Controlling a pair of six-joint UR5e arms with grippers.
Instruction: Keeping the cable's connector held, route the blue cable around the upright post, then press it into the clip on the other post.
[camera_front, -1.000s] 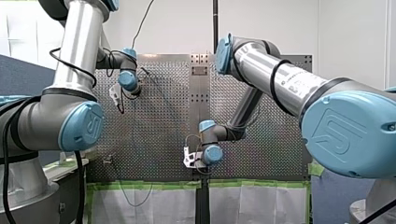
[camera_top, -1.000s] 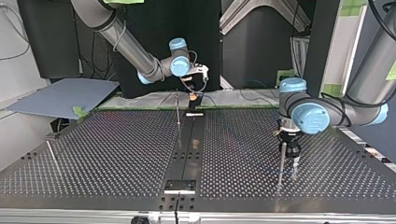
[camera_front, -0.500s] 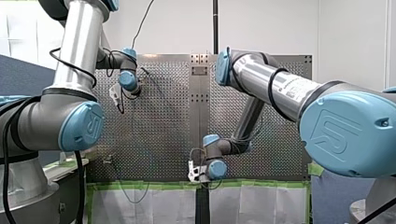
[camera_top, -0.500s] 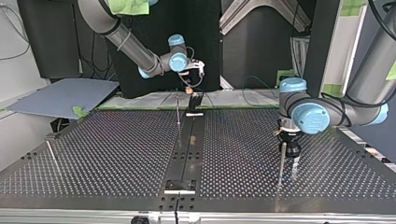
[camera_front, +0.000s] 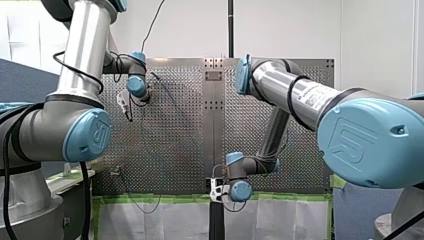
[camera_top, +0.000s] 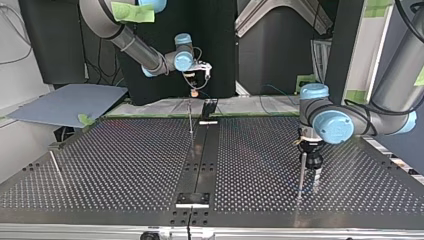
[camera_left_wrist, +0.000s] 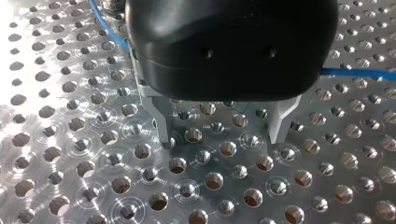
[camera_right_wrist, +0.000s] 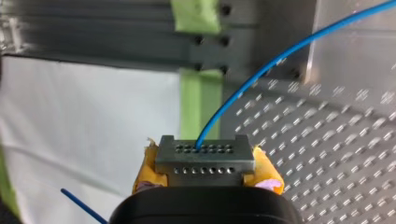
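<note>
My right gripper (camera_right_wrist: 206, 171) is shut, its yellow pads (camera_right_wrist: 267, 173) clamping a grey perforated connector (camera_right_wrist: 205, 156). The blue cable (camera_right_wrist: 261, 70) leaves the connector's face and curves away over the perforated table. In the top view this gripper (camera_top: 194, 89) hangs in the air beyond the table's far edge, above a thin upright post (camera_top: 190, 117). My left gripper (camera_left_wrist: 222, 135) is open just above the table, with nothing between its metal fingers (camera_left_wrist: 161, 126). The blue cable (camera_left_wrist: 108, 35) runs behind its body. It stands beside another upright post (camera_top: 301, 172).
A black strip with a small block (camera_top: 209, 109) runs down the table's middle. A third thin post (camera_top: 55, 162) leans at the top view's left. Green tape (camera_right_wrist: 198, 100) and white sheeting line the table edge under my right gripper.
My right arm has shifted the connector slightly, still beyond the edge near the arms, descending as it went. My left arm has stayed put.
</note>
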